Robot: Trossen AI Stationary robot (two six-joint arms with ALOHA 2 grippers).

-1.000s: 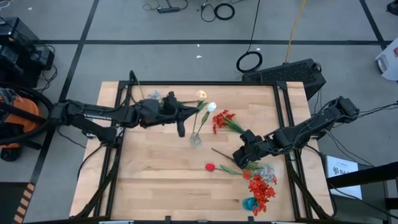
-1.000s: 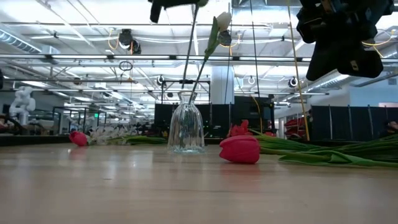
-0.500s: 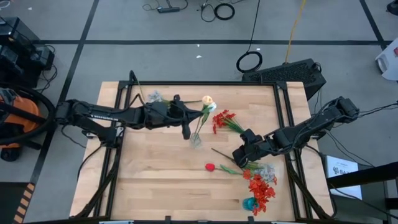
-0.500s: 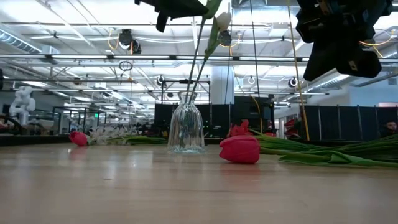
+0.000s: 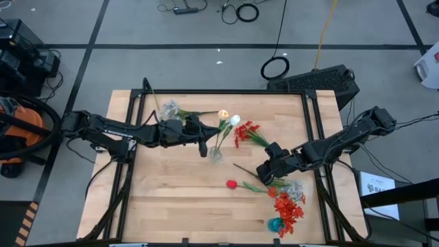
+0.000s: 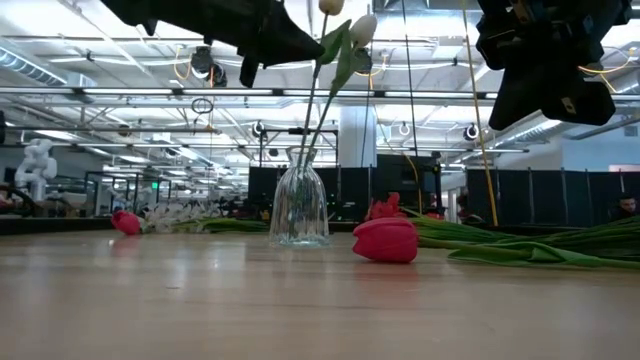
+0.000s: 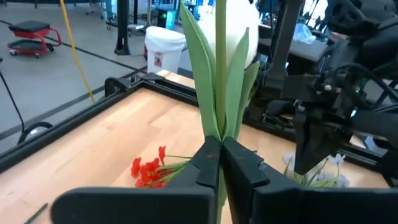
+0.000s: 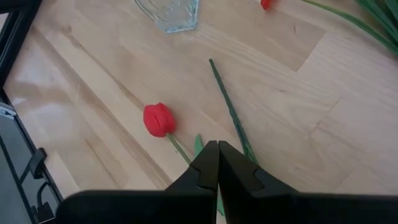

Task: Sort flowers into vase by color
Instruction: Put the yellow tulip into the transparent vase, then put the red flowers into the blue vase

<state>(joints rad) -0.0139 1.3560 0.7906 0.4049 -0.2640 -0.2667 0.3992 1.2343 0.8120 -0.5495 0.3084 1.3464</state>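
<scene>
Down at table level, a clear glass vase stands mid-table with two stems rising out of it, a white tulip and a pale bud up top. The left arm hangs dark just beside those stems. The right arm hovers at the other side. A red tulip lies near the vase, another red bud far back

overhead, table-level, two wrist views
</scene>
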